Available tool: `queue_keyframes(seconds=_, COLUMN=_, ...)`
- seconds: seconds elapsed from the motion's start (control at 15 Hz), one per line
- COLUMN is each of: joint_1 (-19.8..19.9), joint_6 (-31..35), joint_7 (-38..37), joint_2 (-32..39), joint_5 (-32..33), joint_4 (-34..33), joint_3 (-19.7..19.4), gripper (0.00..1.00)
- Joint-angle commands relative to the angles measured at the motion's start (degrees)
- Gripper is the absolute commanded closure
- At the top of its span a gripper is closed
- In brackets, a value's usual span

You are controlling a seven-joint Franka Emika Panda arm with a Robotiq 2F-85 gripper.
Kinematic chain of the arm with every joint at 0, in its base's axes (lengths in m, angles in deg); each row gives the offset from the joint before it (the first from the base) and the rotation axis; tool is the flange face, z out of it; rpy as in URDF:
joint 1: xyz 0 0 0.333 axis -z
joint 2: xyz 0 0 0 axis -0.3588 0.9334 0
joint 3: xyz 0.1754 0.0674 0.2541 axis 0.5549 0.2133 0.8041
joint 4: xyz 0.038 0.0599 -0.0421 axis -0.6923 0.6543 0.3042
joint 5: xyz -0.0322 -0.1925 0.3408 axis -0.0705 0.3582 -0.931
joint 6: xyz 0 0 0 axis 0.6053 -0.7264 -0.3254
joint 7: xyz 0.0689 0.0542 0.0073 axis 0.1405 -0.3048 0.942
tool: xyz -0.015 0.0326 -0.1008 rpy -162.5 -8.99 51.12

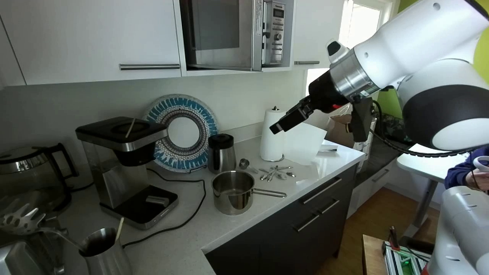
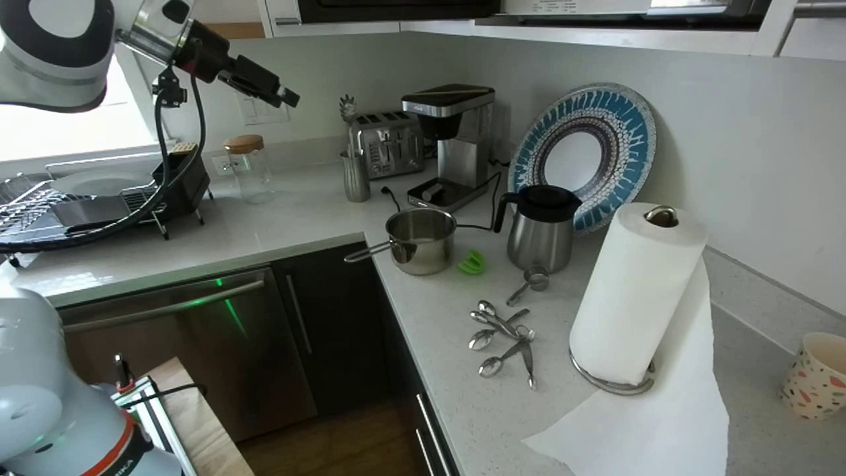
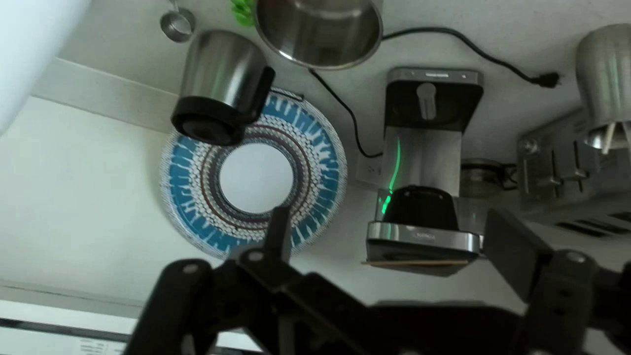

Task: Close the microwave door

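Observation:
The microwave (image 1: 276, 34) sits in the upper cabinet row, its button panel on the right in an exterior view. Its door (image 1: 219, 25), dark glass in a silver frame, stands open, swung outward from the left. In an exterior view the door's dark face (image 2: 396, 10) is cut off by the top edge, beside the light microwave front (image 2: 595, 6). A labelled strip of the microwave (image 3: 64, 340) shows at the wrist view's lower left. My gripper (image 1: 278, 128) hangs below and right of the door, apart from it; it also shows here (image 2: 289, 98). Its fingers (image 3: 389, 231) are apart, with nothing between them.
Below on the counter stand a coffee maker (image 1: 122, 172), a blue-patterned round plate (image 1: 183, 133), a steel carafe (image 1: 222, 156), a pot (image 1: 232, 193), measuring spoons (image 2: 505, 337) and a paper towel roll (image 2: 634, 297). A white cabinet door with a bar handle (image 1: 149, 67) adjoins the microwave.

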Motion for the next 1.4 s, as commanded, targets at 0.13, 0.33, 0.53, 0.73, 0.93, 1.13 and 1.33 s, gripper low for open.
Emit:
queue_keyframes(seconds=0.13, joint_1=-7.55, joint_6=8.37, joint_7=13.01, joint_2=-0.13, joint_5=-9.25, joint_4=1.53, joint_3=-7.80, gripper=0.00)
queue_keyframes(seconds=0.33, joint_1=-4.03, joint_6=8.07, joint_7=12.21, joint_2=0.16, joint_5=-8.47, joint_4=1.06, joint_3=-5.97, gripper=0.00)
queue_keyframes(seconds=0.53, joint_1=1.31, joint_6=14.01, joint_7=7.62, joint_2=-1.67, joint_5=-6.98, joint_4=0.45, joint_3=-2.61, gripper=0.00)
queue_keyframes(seconds=0.73, joint_1=2.92, joint_6=17.69, joint_7=9.28, joint_2=-0.76, joint_5=-7.05, joint_4=-1.75, joint_3=-1.54, gripper=0.00)
queue_keyframes(seconds=0.93, joint_1=2.37, joint_6=20.74, joint_7=11.00, joint_2=1.01, joint_5=-7.95, joint_4=-3.93, joint_3=-2.67, gripper=0.00)
queue_keyframes(seconds=1.13, joint_1=3.80, joint_6=23.99, joint_7=10.65, joint_2=2.45, joint_5=-8.30, joint_4=-5.65, joint_3=-3.64, gripper=0.00)
queue_keyframes(seconds=1.33, joint_1=6.73, joint_6=27.84, joint_7=9.26, joint_2=4.37, joint_5=-8.59, joint_4=-7.02, joint_3=-2.79, gripper=0.00)
